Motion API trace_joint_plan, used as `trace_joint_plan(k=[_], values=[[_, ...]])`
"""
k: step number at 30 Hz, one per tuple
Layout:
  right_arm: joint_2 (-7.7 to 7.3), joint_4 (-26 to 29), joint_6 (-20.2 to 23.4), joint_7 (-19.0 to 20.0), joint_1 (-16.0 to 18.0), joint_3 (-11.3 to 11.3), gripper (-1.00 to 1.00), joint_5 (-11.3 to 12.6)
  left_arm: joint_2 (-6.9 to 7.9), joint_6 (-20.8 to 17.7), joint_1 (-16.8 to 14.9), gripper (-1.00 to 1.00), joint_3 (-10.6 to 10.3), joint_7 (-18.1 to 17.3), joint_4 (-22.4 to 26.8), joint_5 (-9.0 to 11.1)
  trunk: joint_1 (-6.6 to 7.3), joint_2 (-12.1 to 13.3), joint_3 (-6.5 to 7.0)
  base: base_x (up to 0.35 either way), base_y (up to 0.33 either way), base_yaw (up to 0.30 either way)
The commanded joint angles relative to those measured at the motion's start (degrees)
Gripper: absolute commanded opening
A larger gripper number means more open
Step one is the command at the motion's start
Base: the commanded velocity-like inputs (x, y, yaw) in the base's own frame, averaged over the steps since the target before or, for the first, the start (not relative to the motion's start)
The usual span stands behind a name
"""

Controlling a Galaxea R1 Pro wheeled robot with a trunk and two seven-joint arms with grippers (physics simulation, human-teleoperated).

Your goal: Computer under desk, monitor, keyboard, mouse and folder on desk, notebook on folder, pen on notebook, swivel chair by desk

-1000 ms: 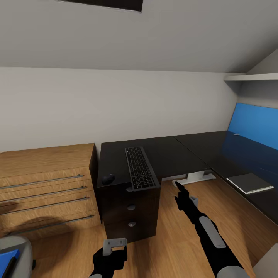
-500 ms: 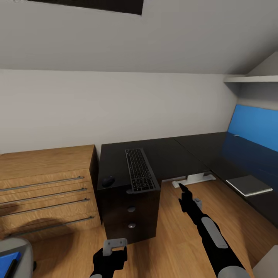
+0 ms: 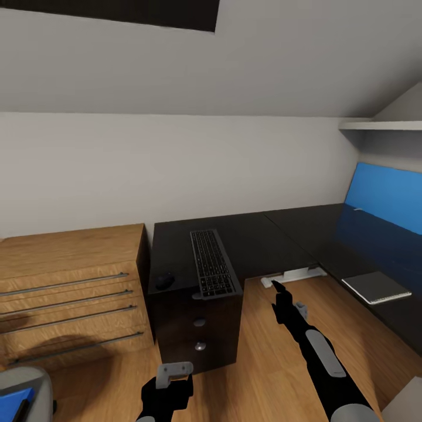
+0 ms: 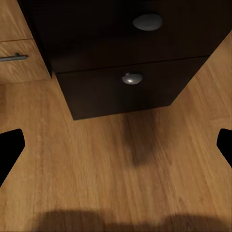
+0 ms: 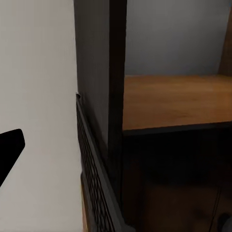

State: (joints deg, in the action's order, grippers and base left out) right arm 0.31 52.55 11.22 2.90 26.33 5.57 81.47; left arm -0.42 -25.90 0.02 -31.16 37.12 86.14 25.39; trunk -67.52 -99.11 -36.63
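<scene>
A black L-shaped desk (image 3: 258, 234) stands against the wall, its near end resting on a dark drawer unit (image 3: 196, 328) with three round knobs. The keyboard (image 3: 212, 264) lies lengthwise on that end, its near edge slightly over the front. The mouse (image 3: 165, 281) sits just beside it, toward the wooden dresser (image 3: 70, 293). On the desk's other wing, below a blue panel (image 3: 384, 196), a notebook (image 3: 375, 286) lies flat — well apart from the keyboard.

The left gripper (image 3: 170, 384) hangs low over the wood floor (image 3: 266, 363) in front of the drawer unit; in the left wrist view its dark fingertips (image 4: 9, 150) sit at opposite edges, spread wide, with nothing between them. The right gripper (image 3: 280, 293) is raised beside the unit's corner, near the keyboard's end; its fingers look spread open, but I cannot tell for sure. The right wrist view looks along the keyboard's edge (image 5: 96, 183).

At the lower corner, a grey chair (image 3: 23, 390) carries something blue — likely the folder (image 3: 13, 401).
</scene>
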Motion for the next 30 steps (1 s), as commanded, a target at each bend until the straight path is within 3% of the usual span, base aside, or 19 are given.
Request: trace_joint_plan(k=[1,11,14,18,20,21,23,24,25,26,27,28,30], values=[[0.02,-0.4,0.3,0.1,0.0,0.2,1.0,0.4,0.04,-0.1,0.0,1.0,0.0,0.4,0.1,0.4,0.23,0.4,0.14,0.0,0.0,0.0],[-0.22,-5.4,-0.7,-0.3,0.1,0.2,1.0,-1.3,-0.01,-0.1,0.0,1.0,0.4,0.5,-1.2,0.4,2.42,4.4,1.94,0.0,0.0,0.0],[-0.2,-6.4,-1.1,-0.8,0.1,0.1,1.0,-3.3,-0.06,-0.1,0.0,1.0,0.5,0.6,-2.5,0.4,3.08,5.6,2.48,0.0,0.0,0.0],[-0.03,-7.9,-1.8,-1.9,0.1,-0.3,1.0,-7.9,-0.12,-0.1,0.0,1.0,0.6,0.6,-4.1,0.4,3.96,7.2,3.19,0.0,0.0,0.0],[0.03,-9.9,-3.1,-2.4,0.1,-0.6,1.0,-12.9,-0.16,-0.1,0.0,1.0,0.6,0.5,-4.7,0.4,4.4,8.0,3.55,0.0,0.0,0.0],[0.11,-14.1,-7.4,-2.7,0.1,-0.8,1.0,-21.6,-0.21,0.0,0.0,1.0,0.6,0.5,-5.2,0.4,4.62,8.4,3.73,0.0,0.0,0.0],[0.2,-16.9,-10.8,-2.8,0.1,-0.8,1.0,-26.7,-0.24,0.0,0.0,1.0,0.5,0.5,-5.4,0.4,5.06,9.2,4.09,0.0,0.0,0.0],[0.3,-19.5,-14.9,-2.8,0.1,-0.8,1.0,-32.1,-0.26,0.0,0.0,1.0,0.6,0.5,-5.8,0.4,5.28,9.6,4.27,0.0,0.0,0.0],[0.41,-20.8,-17.6,-2.8,0.1,-0.8,1.0,-35.1,-0.26,0.0,0.0,1.0,0.6,0.4,-6.1,0.4,5.5,10.0,4.45,0.0,0.0,0.0],[0.65,-22.7,-22.1,-2.8,0.1,-0.8,1.0,-39.8,-0.27,0.1,0.0,1.0,0.6,0.4,-6.7,0.4,5.72,10.4,4.63,0.0,0.0,0.0],[0.86,-23.6,-24.3,-2.8,0.1,-0.7,1.0,-42.0,-0.26,0.1,0.0,1.0,0.6,0.4,-7.0,0.4,5.94,10.8,4.81,0.0,0.0,0.0],[1.41,-25.4,-28.6,-2.8,0.1,-0.7,1.0,-45.9,-0.23,0.1,0.0,1.0,0.6,0.4,-7.6,0.3,6.16,11.2,4.99,0.0,0.0,0.0],[1.98,-27.3,-32.3,-2.8,0.1,-0.6,1.0,-49.1,-0.2,0.1,0.0,1.0,0.7,0.4,-8.0,0.4,6.6,12.0,5.35,0.0,0.0,0.0]])
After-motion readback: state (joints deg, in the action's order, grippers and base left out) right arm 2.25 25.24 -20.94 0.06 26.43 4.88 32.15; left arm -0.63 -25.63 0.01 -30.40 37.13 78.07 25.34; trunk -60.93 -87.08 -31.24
